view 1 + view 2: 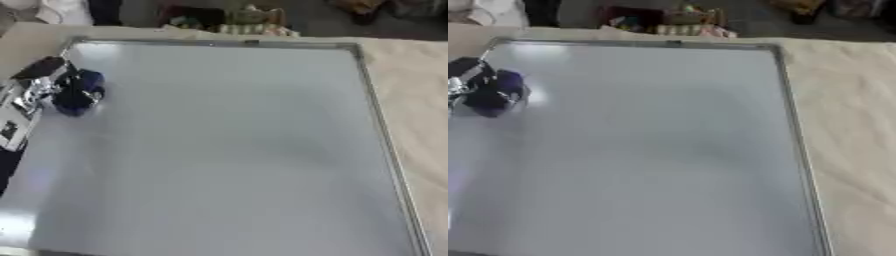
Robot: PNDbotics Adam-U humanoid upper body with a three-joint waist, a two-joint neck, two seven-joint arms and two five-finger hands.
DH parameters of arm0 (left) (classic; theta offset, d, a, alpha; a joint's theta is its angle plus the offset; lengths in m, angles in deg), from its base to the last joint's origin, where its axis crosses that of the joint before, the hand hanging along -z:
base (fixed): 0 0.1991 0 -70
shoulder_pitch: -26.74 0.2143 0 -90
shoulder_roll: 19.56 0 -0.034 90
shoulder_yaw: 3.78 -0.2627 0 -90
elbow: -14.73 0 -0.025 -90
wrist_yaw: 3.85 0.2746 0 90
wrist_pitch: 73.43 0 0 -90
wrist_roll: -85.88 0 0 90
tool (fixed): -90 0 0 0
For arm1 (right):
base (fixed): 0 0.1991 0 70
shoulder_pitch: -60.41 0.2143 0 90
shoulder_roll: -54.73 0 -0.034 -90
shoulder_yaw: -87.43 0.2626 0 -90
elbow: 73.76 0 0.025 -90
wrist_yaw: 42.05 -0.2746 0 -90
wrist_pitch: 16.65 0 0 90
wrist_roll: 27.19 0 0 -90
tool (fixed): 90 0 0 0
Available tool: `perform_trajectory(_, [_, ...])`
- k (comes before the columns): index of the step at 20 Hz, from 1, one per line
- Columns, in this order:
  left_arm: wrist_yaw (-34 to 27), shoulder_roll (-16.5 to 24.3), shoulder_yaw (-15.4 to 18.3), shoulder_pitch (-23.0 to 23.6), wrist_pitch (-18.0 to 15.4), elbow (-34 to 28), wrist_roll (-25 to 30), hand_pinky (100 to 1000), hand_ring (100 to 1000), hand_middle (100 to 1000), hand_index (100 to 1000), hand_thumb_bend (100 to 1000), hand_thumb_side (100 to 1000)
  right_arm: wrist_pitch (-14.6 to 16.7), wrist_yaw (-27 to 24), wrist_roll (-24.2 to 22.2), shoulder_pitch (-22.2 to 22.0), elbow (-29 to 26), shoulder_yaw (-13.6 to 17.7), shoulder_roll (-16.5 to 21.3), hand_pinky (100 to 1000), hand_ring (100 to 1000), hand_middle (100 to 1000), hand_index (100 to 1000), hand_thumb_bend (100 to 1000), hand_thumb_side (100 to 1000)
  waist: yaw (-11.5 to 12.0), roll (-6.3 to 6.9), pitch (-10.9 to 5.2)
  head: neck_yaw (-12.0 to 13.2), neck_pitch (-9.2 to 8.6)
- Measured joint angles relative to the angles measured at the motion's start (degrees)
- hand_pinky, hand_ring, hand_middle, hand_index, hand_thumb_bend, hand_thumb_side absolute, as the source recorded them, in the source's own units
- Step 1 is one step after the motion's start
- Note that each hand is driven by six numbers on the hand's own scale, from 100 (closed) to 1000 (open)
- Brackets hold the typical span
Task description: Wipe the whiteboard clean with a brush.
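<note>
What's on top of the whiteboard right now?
Near the whiteboard's upper left, the left hand holds a dark blue brush against it. The rest shows no marks. The patch under the brush is covered, so any ink there can't be seen.

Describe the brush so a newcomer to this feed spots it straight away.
Start with the big metal-framed whiteboard that fills the table. Go to its far left corner, where the robot's left hand comes in from the left edge. The brush is the dark blue lump at that hand's fingers, the only dark thing on the pale board.
</note>
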Motion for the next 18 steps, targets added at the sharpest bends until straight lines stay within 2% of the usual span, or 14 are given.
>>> perform_trajectory(10, [1.34, -1.67, -0.72, -1.28, -0.66, 0.43, 1.20, 424, 413, 166, 202, 164, 352, 0.02, -0.13, 0.02, 0.02, 0.00, 0.01, -0.02, 865, 864, 691, 851, 100, 1000, -0.06, 0.05, 0.00, 0.11, 0.11])
perform_trajectory(18, [0.69, -3.12, -2.40, -1.35, -0.98, -0.40, 2.28, 405, 402, 152, 197, 159, 373, 0.00, -0.21, 0.13, 0.02, 0.00, 0.16, -0.17, 865, 864, 692, 850, 100, 1000, -0.07, 0.01, -0.36, 0.10, 0.64])
